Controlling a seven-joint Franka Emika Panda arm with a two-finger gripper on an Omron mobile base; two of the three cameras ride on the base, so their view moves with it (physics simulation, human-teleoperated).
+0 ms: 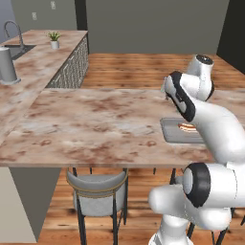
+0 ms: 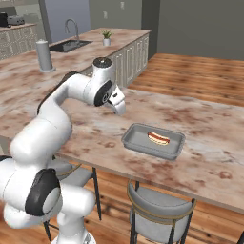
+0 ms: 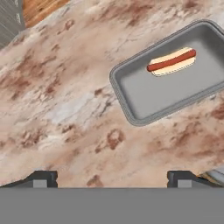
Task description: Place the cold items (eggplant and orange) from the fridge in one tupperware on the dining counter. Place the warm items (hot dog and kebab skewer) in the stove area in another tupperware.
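Hand view: end effector (image 3: pixel 112 178) spread wide above blotchy marble dining counter (image 3: pixel 65 109), empty.

Hot dog (image 1: pixel 187 127) in grey tupperware (image 1: pixel 172 132)

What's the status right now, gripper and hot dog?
Gripper open, empty, above the counter. Hot dog lying in the grey tray. Nothing in the way.

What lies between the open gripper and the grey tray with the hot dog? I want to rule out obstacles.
Nothing: in the hand view, bare marble counter separates the gripper from the tray holding the hot dog.
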